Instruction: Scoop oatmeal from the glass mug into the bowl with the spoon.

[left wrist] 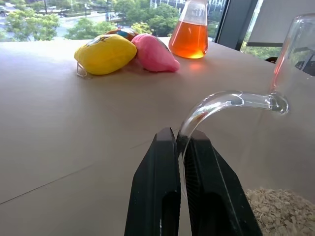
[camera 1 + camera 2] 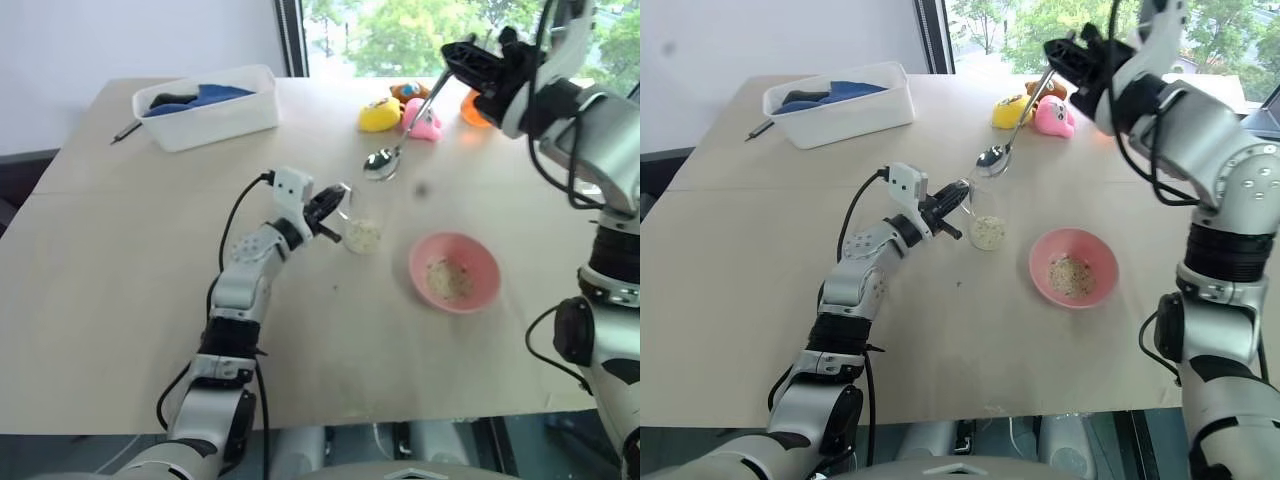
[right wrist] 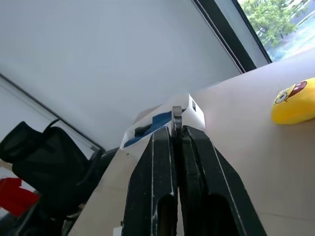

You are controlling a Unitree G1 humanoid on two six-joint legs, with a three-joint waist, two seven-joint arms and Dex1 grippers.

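1. Spoon (image 2: 383, 163): polished metal, mirror-glossy.
2. Glass mug (image 2: 361, 226): clear smooth glass; oatmeal (image 1: 275, 210) inside looked dry, flaky, matt.
3. Bowl (image 2: 484, 262): pink plastic, smooth, slight sheen.
4. Table (image 2: 120, 260): pale wood-look top, matt.
5. Tub (image 2: 215, 117): white plastic, matt.

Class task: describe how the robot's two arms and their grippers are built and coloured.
Both arms are jointed silver-grey metal segments with black joints and loose black cables. The left gripper has two black wedge-shaped fingers below a white box-shaped wrist module; the right gripper has matching black fingers.
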